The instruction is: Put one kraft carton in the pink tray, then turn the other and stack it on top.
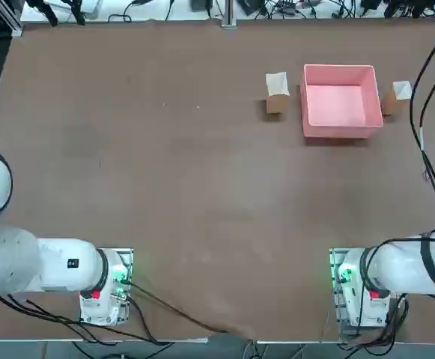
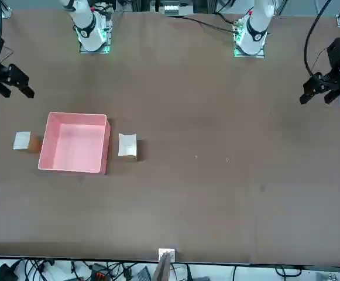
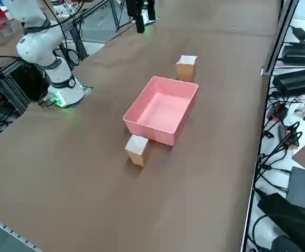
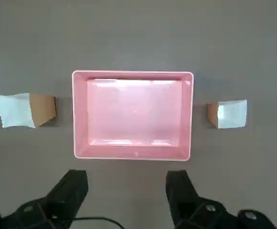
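The right carton [image 3: 138, 157] stood upright on the table [image 1: 187, 194], just beside the tray's [image 1: 342, 133] right wall, its white end uppermost and its long axis roughly vertical. The left carton [image 3: 186, 72] also stood upright, white end up, near the opposite wall with a narrow strip of table between. Nothing lay in the tray, so neither placing nor stacking was done.

Your right end effector [image 4: 127, 176] was raised over the right side of the table, its fingers spread wide with nothing between them. The front view put it nearer the arm bases than the tray, so both cartons lay outward from it, away from the bases. Your right arm was the nearer to the right carton, which was judged the shorter reach, though the order was yours to choose. You needed to bring the fingers down astride an upright carton; on the tray side, the close wall risked being knocked by a finger.
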Robot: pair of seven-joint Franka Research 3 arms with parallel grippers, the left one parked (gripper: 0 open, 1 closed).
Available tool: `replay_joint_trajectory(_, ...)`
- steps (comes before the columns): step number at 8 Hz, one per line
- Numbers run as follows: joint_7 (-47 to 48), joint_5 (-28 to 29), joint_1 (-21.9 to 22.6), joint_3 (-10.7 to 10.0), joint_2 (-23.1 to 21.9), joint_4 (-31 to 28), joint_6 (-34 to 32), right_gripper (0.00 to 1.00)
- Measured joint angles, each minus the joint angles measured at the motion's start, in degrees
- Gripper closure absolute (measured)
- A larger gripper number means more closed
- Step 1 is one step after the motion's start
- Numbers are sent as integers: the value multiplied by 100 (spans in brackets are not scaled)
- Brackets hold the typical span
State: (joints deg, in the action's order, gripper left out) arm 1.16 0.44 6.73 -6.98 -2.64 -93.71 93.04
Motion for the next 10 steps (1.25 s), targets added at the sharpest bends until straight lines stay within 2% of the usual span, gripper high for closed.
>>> replay_joint_trajectory(5, 2, -12, -12, -9, 13, 0, 1, 0)
replay_joint_trajectory(7, 4, 54, 61, 34, 152, -2, 9, 0)
replay_joint_trajectory(10, 392, 129, 804, 204, 521, 7, 270, 0)
